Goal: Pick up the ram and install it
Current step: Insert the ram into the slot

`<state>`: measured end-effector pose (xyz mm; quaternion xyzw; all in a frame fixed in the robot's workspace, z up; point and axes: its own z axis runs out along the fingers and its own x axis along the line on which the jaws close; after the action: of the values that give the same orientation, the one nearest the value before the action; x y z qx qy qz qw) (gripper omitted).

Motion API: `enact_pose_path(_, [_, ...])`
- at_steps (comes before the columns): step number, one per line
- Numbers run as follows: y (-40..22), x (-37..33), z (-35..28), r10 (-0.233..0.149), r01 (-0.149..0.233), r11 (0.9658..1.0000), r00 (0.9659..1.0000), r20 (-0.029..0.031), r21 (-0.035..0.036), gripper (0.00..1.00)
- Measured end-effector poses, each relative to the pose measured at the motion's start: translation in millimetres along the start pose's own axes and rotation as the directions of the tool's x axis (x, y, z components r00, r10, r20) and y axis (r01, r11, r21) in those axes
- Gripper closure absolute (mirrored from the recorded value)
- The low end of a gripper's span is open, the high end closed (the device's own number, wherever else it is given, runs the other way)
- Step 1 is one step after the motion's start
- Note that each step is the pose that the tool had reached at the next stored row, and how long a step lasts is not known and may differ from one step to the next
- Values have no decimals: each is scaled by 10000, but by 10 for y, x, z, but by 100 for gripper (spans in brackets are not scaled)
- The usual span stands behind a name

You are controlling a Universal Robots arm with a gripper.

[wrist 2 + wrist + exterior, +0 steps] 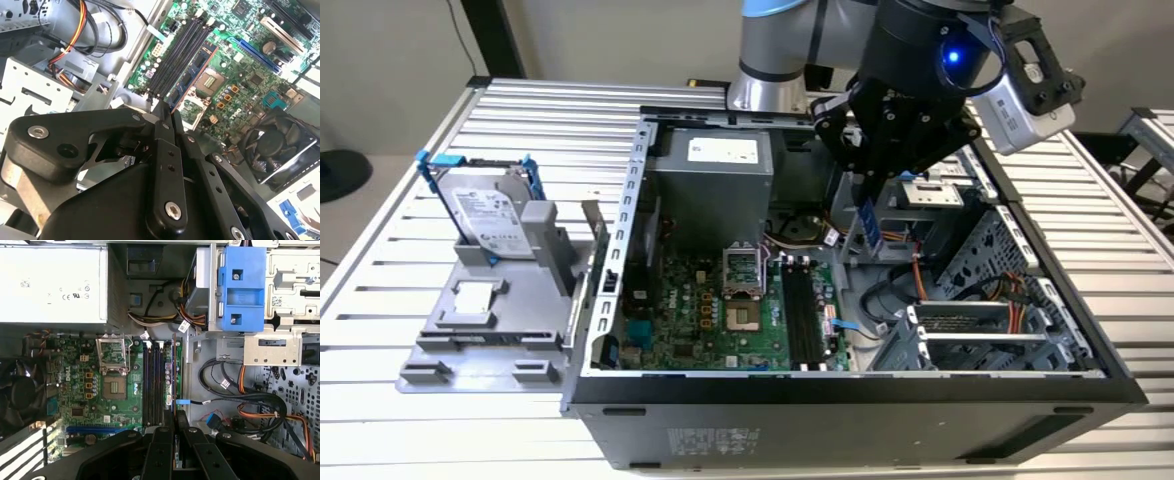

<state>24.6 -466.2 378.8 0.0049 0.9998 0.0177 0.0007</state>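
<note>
One ram [194, 75] in claw [167, 112] — clear above slots [172, 57].

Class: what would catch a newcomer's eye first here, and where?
A black robot gripper hangs over the open grey computer case, shut on the thin green-blue ram stick above the long black memory slots. At the exterior view's left, a silver hard drive in a blue frame stands on a grey holder.

Soft, even light from above brightens the slatted table [387, 300]; inside the case [854, 400] it dims (a blue lamp [955, 55] glows on my wrist), and my pincer [174, 416] shows as black shadow.
</note>
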Motion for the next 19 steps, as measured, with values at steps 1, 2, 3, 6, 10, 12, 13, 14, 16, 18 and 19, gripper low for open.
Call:
enact_pose_path(1, [0,0,0,0,0,10000,10000,0,-2,100])
enact_pose_path(2, [-1,0,7,0,0,10000,10000,0,-5,100])
enact_pose_path(3, [-2,0,22,0,0,10000,10000,-1,-5,100])
enact_pose_path(6, [-3,0,77,0,0,10000,10000,-2,-3,100])
enact_pose_path(10, [-6,0,149,0,0,10000,10000,-3,-4,100])
enact_pose_path(12, [-7,0,186,0,0,10000,10000,-3,-4,100])
enact_pose_path(13, [-8,0,203,0,0,10000,10000,-4,-2,100])
enact_pose_path(14, [-9,0,222,0,0,10000,10000,-4,-2,100])
enact_pose_path(16, [-10,0,257,0,0,10000,10000,-4,-4,100])
enact_pose_path(18, [-13,1,294,1,-1,10000,10000,-6,-2,100])
enact_pose_path(19, [-14,1,312,1,-1,10000,10000,-6,-3,100])
